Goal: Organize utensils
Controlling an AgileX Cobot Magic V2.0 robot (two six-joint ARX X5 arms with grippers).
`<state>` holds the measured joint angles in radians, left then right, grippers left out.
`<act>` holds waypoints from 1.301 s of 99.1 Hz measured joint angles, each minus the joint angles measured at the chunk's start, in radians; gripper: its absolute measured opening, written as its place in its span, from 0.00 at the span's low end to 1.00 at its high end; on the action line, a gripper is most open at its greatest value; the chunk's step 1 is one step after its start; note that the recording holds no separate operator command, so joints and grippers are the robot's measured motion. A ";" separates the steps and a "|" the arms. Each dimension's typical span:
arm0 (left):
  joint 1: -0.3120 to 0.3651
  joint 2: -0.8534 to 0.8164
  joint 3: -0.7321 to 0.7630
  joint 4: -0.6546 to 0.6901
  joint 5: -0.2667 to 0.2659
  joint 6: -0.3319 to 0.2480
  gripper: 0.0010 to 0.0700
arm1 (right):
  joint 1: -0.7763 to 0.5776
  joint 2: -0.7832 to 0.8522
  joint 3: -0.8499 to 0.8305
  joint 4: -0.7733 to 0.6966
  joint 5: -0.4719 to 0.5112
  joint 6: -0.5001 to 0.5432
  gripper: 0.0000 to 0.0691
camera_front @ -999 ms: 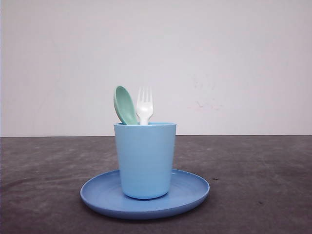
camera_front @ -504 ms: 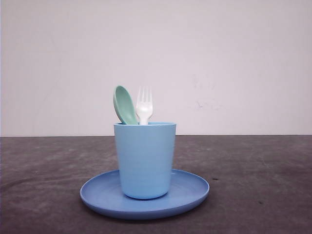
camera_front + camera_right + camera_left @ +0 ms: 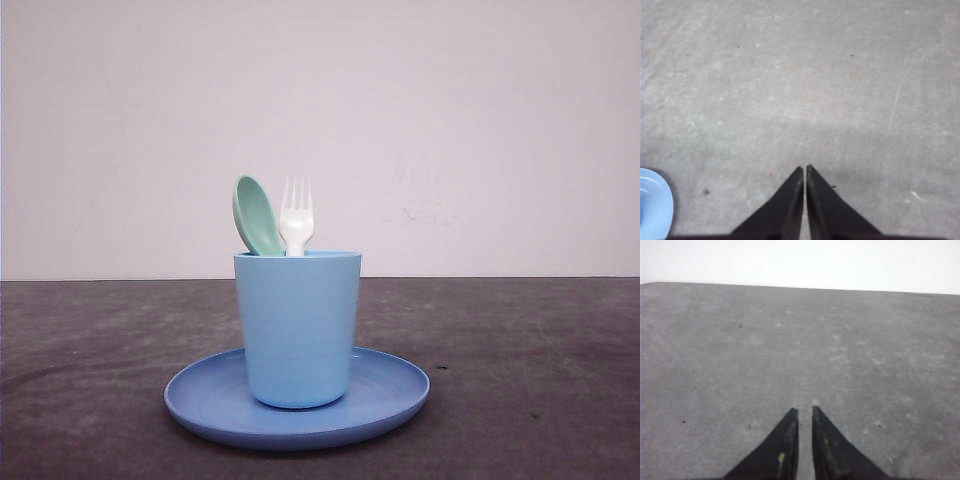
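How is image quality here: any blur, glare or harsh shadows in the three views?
Front view: even, soft light, no glare; cup, spoon and fork fairly sharp, faint shadow under the plate. Left wrist view: table grainy, left gripper dark, little detail. Right wrist view: right gripper dark, with a soft shadow band across the table.

In front of you a light blue cup (image 3: 298, 330) stands upright on a round blue plate (image 3: 395, 395), near the plate's middle. The green spoon (image 3: 257, 216) and white fork (image 3: 296, 217) stick up out of the cup side by side, spoon left. The plate sits on the dark table (image 3: 540, 380).
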<state>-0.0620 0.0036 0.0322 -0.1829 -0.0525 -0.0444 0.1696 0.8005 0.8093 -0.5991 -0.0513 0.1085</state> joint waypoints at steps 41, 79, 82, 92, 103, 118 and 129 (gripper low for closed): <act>0.000 0.000 0.000 0.000 0.000 0.000 0.02 | -0.104 -0.392 -0.324 0.131 -0.009 -0.034 0.01; 0.000 0.000 0.000 0.000 0.000 0.000 0.02 | -0.106 -0.759 -0.731 0.375 -0.011 -0.024 0.01; 0.000 0.000 0.000 0.000 0.000 0.000 0.02 | -0.106 -0.769 -0.743 0.382 -0.011 -0.024 0.01; 0.000 0.000 0.000 0.000 0.000 0.000 0.02 | -0.106 -0.795 -0.778 0.425 -0.011 -0.023 0.01; 0.000 0.000 0.000 0.000 0.000 0.000 0.02 | -0.106 -0.795 -0.792 0.427 -0.010 -0.021 0.01; 0.000 0.000 0.000 0.000 0.000 0.000 0.02 | -0.106 -0.795 -0.792 0.425 -0.009 -0.021 0.01; 0.000 0.000 0.000 0.000 0.000 0.000 0.02 | -0.106 -0.795 -0.792 0.427 -0.005 -0.021 0.01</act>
<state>-0.0620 0.0036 0.0322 -0.1829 -0.0525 -0.0444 0.0635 0.0059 0.0170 -0.1722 -0.0563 0.0872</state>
